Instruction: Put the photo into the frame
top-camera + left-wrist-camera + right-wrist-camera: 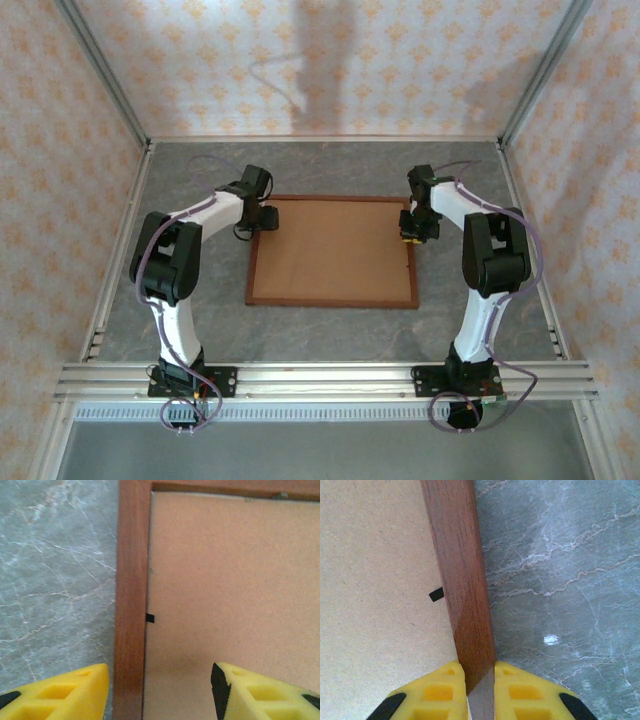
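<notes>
The frame (330,302), thin reddish-brown wood, lies flat in the middle of the table with a plain brown backing board (335,250) inside it. The photo is hidden. My left gripper (268,216) is over the frame's left rail (131,580). It stands open (160,685), one yellow finger (75,695) just outside the rail and the other (250,695) over the board (230,580), neither touching the rail. My right gripper (410,228) is at the right rail (460,570), closed around it with both fingers pressed on the wood.
The grey marble-patterned tabletop (200,320) surrounds the frame, with open room on every side. Small black tabs (150,618) (436,594) stick out from the rails over the board. Patterned walls with metal posts (110,80) close in the back and sides.
</notes>
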Available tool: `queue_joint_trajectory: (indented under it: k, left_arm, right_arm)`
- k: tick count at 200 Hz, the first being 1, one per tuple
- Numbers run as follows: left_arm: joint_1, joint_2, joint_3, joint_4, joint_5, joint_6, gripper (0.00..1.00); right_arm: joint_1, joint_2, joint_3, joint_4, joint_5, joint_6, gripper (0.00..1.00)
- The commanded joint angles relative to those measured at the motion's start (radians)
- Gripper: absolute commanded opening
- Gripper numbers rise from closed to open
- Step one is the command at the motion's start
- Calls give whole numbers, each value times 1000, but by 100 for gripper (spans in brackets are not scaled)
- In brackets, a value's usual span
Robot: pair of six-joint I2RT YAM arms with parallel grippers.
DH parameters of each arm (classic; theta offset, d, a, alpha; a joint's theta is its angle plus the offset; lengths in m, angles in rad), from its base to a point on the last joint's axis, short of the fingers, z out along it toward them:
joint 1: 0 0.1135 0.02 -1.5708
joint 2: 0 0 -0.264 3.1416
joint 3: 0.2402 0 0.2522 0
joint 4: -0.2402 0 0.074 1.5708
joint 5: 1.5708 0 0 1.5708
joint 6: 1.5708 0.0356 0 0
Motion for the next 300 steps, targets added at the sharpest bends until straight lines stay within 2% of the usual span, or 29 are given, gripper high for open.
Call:
queue_joint_trajectory:
  k: [1,31,81,160,223,255,300]
  left_arm:
    - [39,-35,-18,28,23,-37,56]
    - [75,-13,-13,63,76,-58,55]
    - [100,61,10,77,102,-60,43]
    - [98,123,34,56,105,-40,38]
    - [63,193,116,-107,85,25,38]
    - [39,239,187,-233,76,84,34]
    - [0,284,231,-316,58,120,28]
  right_arm:
    - [13,23,-16,-28,7,1,14]
    - [13,26,-14,-26,2,1,14]
    - [12,25,-14,-32,2,-1,14]
    - [13,30,-14,-32,-2,-2,13]
    - [16,29,-18,-34,4,-5,12]
    - [22,25,-18,-36,14,-6,12]
    - [33,9,-30,-32,30,8,12]
